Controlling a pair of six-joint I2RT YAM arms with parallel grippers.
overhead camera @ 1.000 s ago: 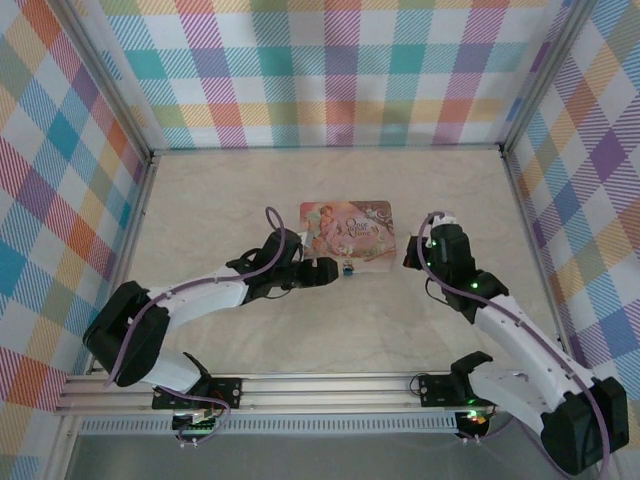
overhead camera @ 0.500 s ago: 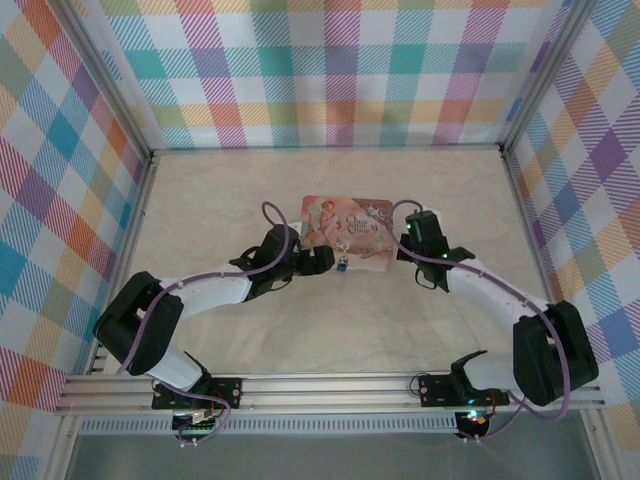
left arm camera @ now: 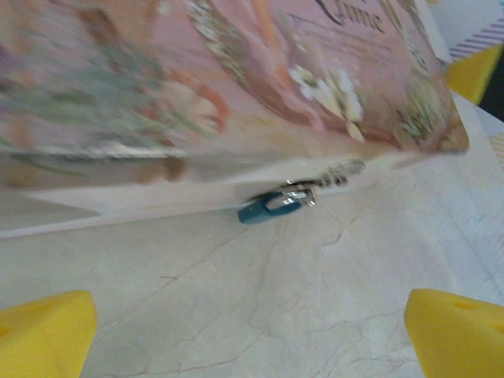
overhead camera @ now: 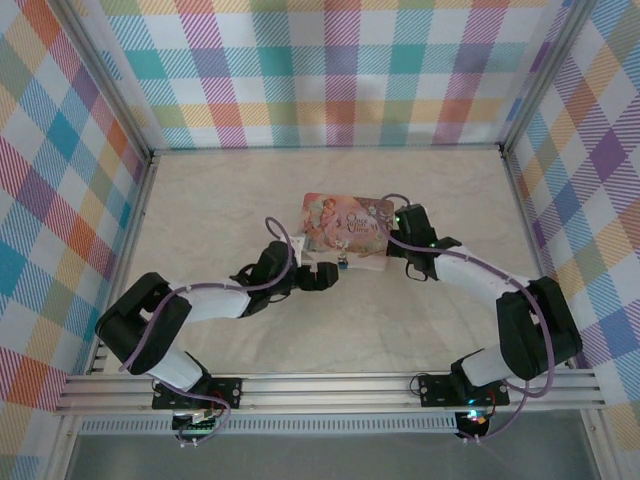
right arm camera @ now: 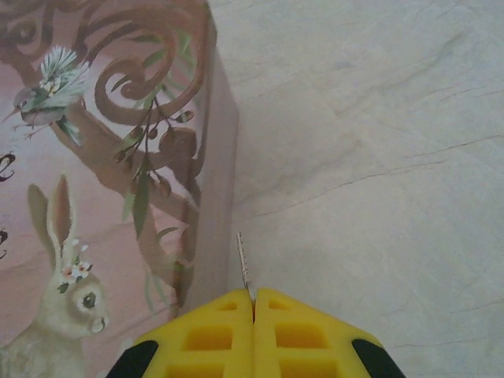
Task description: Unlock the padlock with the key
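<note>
The padlock (left arm camera: 272,206) is a tiny blue-bodied lock with a silvery shackle. It lies on the table against the front edge of the pink tin (left arm camera: 197,94), and from above it shows as the padlock (overhead camera: 342,265). My left gripper (left arm camera: 252,339) stands wide open just short of it, its yellow fingertips (left arm camera: 47,335) far apart with bare table between them. From above, the left gripper (overhead camera: 325,275) sits just left of the lock. My right gripper (right arm camera: 253,303) is shut on the key (right arm camera: 244,264), whose thin blade sticks out ahead beside the tin's right end. The right gripper (overhead camera: 395,232) is at that end.
The pink tin (overhead camera: 348,228) with the floral lid lies mid-table between the two grippers; its side wall (right arm camera: 216,197) stands close to the key's tip. Checkered walls enclose the marble tabletop (overhead camera: 330,330) on three sides.
The right arm has swung left to the tin's right end, carrying the key. The left gripper's jaws have opened wider and it has drawn back slightly from the padlock.
</note>
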